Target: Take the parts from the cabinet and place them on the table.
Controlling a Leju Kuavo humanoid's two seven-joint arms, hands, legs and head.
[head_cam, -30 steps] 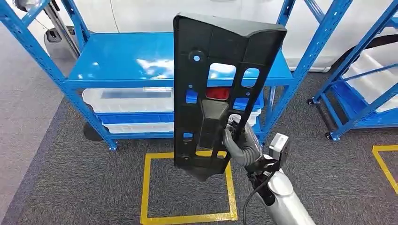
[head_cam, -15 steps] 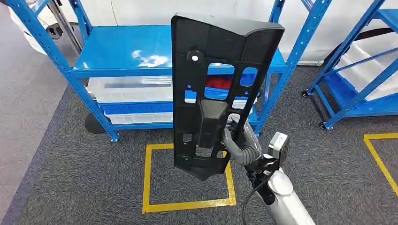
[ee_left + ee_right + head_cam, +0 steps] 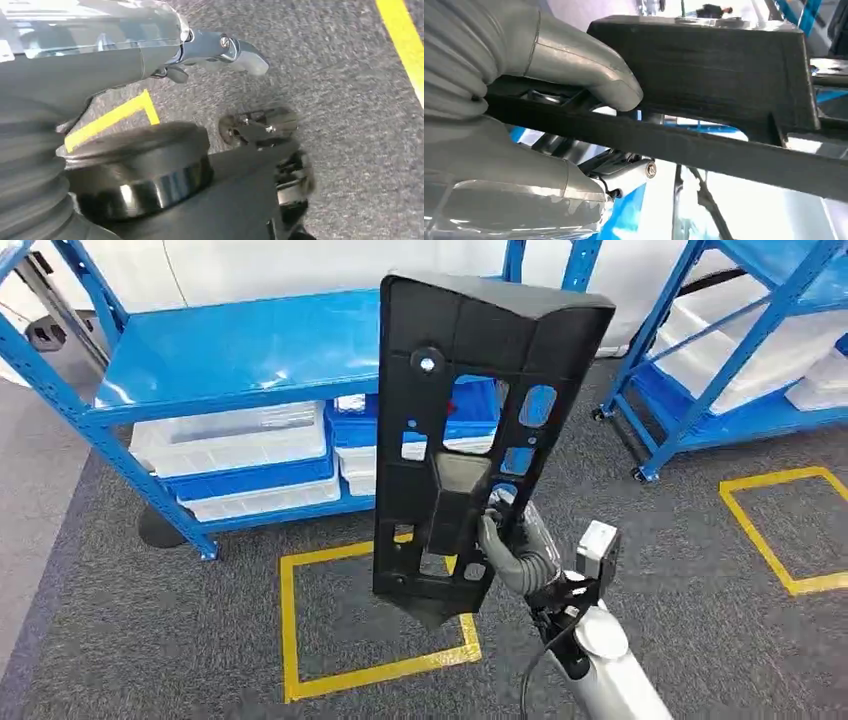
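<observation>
A large black plastic panel (image 3: 470, 390) with several cut-outs stands upright in front of me, above the carpet. My right hand (image 3: 510, 545) grips it at its lower right side, fingers through a cut-out. In the right wrist view the thumb (image 3: 589, 75) presses on the panel (image 3: 704, 55) and a rib of it crosses under the thumb. My left hand (image 3: 150, 45) hangs over the grey carpet with its thumb stretched out and nothing in it.
A blue shelf rack (image 3: 230, 350) stands behind the panel, with white bins (image 3: 230, 440) on its lower shelf. A second blue rack (image 3: 740, 340) stands at the right. Yellow tape squares (image 3: 290, 630) (image 3: 770, 540) mark the carpet.
The whole picture has shifted and tilted, so the camera has turned; the racks and tape squares sit further left. The panel stays in my right hand in the same grip.
</observation>
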